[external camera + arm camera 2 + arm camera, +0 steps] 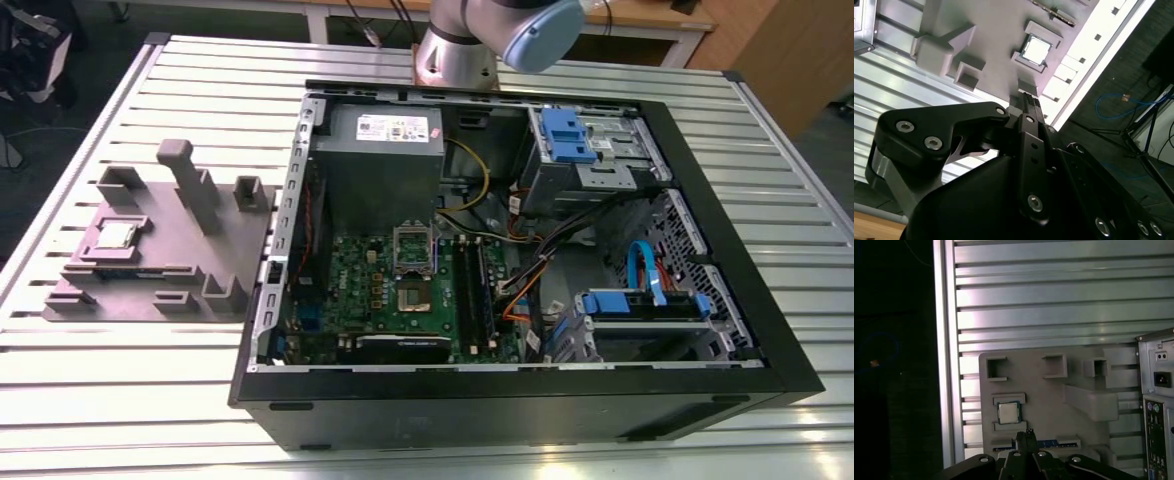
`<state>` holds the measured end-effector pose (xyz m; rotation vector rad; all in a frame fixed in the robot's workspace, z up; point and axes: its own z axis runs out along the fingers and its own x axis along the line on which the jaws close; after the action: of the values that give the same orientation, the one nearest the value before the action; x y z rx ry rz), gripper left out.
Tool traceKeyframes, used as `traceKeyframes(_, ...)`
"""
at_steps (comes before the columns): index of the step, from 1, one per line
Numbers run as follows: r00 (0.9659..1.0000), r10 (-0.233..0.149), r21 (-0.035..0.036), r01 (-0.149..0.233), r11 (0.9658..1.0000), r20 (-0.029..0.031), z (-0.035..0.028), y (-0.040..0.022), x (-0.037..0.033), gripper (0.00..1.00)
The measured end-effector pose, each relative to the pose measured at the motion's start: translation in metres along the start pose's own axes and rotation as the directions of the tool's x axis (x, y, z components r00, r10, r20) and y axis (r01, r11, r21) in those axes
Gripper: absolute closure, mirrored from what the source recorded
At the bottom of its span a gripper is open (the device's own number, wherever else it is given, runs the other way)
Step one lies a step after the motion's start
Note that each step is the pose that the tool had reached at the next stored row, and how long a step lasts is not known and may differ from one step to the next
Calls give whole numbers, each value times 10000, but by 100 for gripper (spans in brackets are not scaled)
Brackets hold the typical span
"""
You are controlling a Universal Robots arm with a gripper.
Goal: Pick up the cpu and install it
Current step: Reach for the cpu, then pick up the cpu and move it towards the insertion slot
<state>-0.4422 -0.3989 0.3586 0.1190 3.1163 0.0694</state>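
We see the cpu (pixel 115 236) lying flat, metal top upward, in a shallow square pocket of the grey fixture (pixel 187 262), which stands on the slatted table (pixel 134 380) at the exterior view's left of the open computer case (pixel 747 335). The pocket's raised lips, clear in both wrist views around the cpu (pixel 1008 413) (pixel 1035 50), appear meant to hold the chip at a known place and angle, so that it can be approached squarely from above. The gripper (pixel 1027 434) hangs over the fixture (pixel 1054 400) with its fingertips drawn together and nothing between them. In the first wrist view its tip lies just beside the chip and apart from it, so we judge the pickup not yet made. In the exterior view the arm (pixel 497 38) rises from beyond the far wall of the case. The case lies on its side with the panel off, so the motherboard (pixel 387 300) faces upward and its socket (pixel 415 292) is reachable from above. The power supply (pixel 380 150) sits beyond the board, close to the socket.
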Motion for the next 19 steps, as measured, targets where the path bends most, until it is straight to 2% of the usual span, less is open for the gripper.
traceKeyframes(7,10000,-1,0,1,10000,0,0,-14,174,90)
traceKeyframes(11,10000,-1,0,1,10000,0,1,-20,252,90)
traceKeyframes(19,10000,0,0,0,10000,-1,1,-21,267,90)
